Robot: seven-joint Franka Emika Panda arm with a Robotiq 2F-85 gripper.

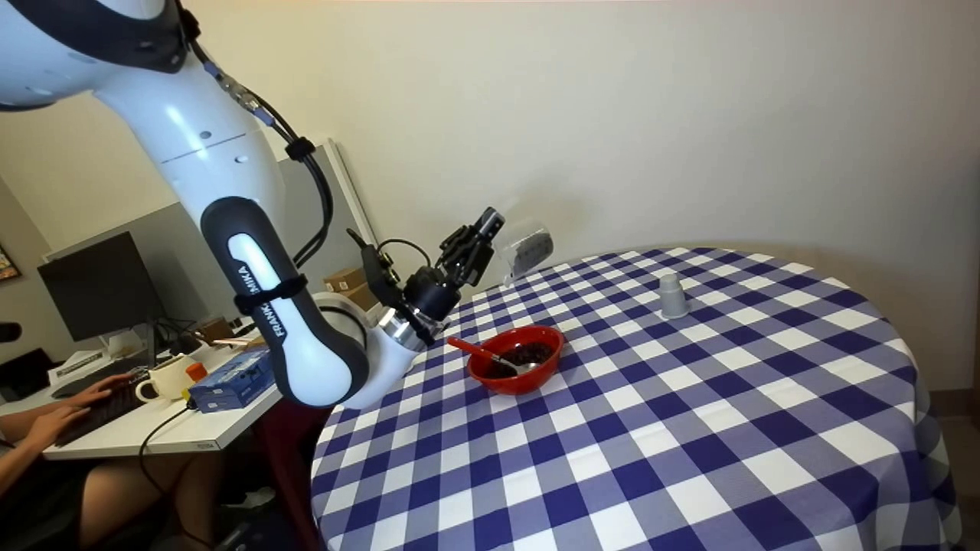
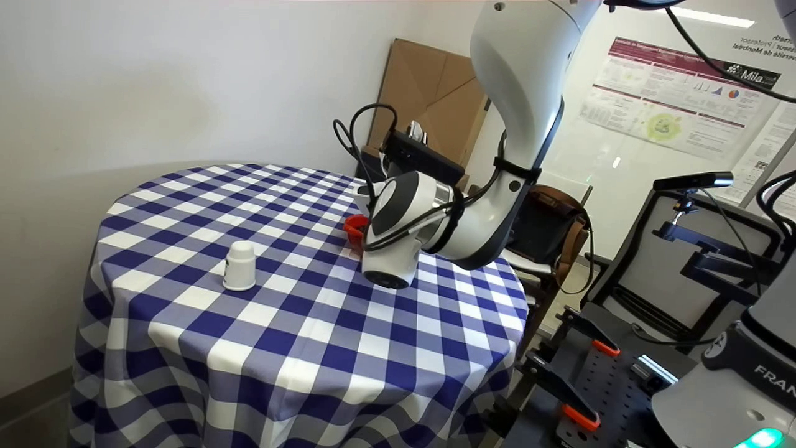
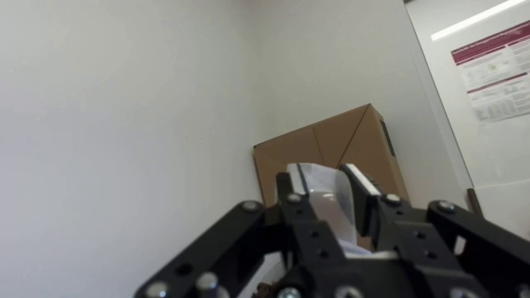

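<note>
Gripper (image 3: 325, 182) is clamping a clear plastic cup (image 1: 530, 249), holding it higher than the red bowl (image 1: 521, 384) on the checkered table (image 1: 651, 444). Fingers (image 1: 488, 223) are pointing obliquely upward; wrist (image 1: 377, 376) is hanging low near the bowl, forearm (image 1: 306, 360) sloping down to it.

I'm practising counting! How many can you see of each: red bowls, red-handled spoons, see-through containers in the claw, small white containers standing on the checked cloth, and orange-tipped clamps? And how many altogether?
1 red bowl
1 red-handled spoon, resting in the bowl
1 see-through container, held by the claw
1 small white container
2 orange-tipped clamps
Total: 6
</note>
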